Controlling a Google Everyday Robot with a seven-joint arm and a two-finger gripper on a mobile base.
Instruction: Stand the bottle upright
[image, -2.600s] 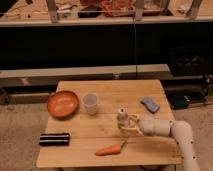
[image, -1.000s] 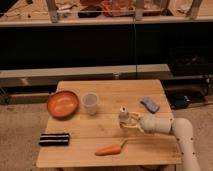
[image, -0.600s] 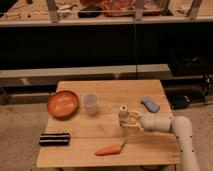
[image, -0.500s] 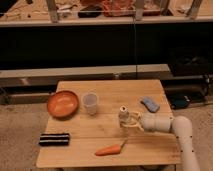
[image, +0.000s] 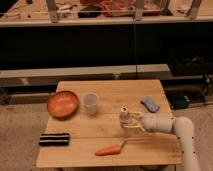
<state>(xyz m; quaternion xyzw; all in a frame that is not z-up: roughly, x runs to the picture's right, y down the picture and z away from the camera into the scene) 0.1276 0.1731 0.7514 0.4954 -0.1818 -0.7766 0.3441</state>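
The bottle is small, pale and translucent with a whitish cap. It stands upright on the wooden table, right of the middle. My gripper reaches in from the right on a white arm. It is right against the bottle's right side, at the height of the bottle's body.
A translucent white cup stands left of the bottle. An orange bowl is at the far left. A black bar lies at the front left, a carrot at the front, and a blue sponge at the back right.
The bottle stays upright in about the same spot. My gripper and arm have shifted only slightly beside it.
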